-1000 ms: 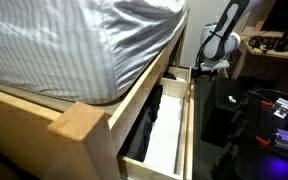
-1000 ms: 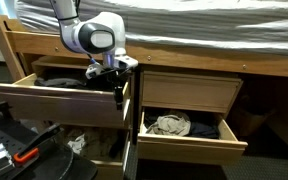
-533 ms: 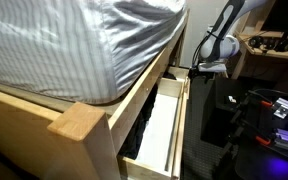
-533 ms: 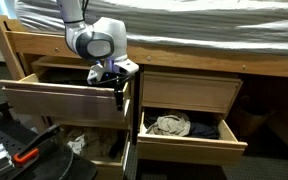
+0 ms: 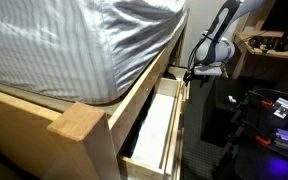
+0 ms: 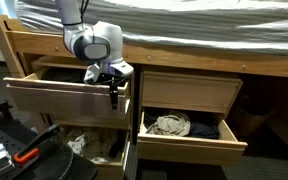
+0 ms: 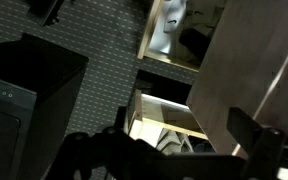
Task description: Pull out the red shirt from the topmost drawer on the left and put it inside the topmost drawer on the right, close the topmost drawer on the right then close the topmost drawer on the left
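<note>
The topmost left drawer (image 6: 64, 98) stands partly open under the bed; in an exterior view its front (image 5: 171, 120) sticks out from the frame, with dark contents (image 5: 144, 125) inside. My gripper (image 6: 112, 88) is at the right end of that drawer's front, also shown here (image 5: 200, 71). In the wrist view my gripper (image 7: 169, 150) has its fingers wide apart with nothing between them, beside a wooden panel (image 7: 249, 60). The topmost right drawer (image 6: 189, 92) is shut. No red shirt shows in any view.
The lower right drawer (image 6: 219, 140) is open with a pale crumpled cloth (image 6: 169, 125) in it. The lower left drawer holds another cloth (image 6: 79, 143). Black equipment (image 6: 14, 140) stands on the floor in front, also seen here (image 5: 264, 120). The striped mattress (image 5: 74, 45) overhangs the drawers.
The topmost left drawer has slid further in toward the bed, and my gripper has moved with its front edge.
</note>
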`<act>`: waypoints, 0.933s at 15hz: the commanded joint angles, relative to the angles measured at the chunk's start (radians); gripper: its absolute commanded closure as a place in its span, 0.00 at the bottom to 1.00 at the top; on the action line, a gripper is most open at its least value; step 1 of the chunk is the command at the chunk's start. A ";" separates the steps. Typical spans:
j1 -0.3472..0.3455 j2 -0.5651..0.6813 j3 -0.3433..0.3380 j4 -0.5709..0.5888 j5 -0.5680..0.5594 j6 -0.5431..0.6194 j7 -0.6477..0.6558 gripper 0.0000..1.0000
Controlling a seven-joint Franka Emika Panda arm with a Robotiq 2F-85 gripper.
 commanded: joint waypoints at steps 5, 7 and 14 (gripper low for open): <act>0.276 0.179 -0.140 0.089 0.148 0.342 0.133 0.00; 0.396 0.242 -0.218 0.117 0.254 0.411 0.167 0.00; 0.321 0.230 -0.127 0.127 0.247 0.435 0.114 0.00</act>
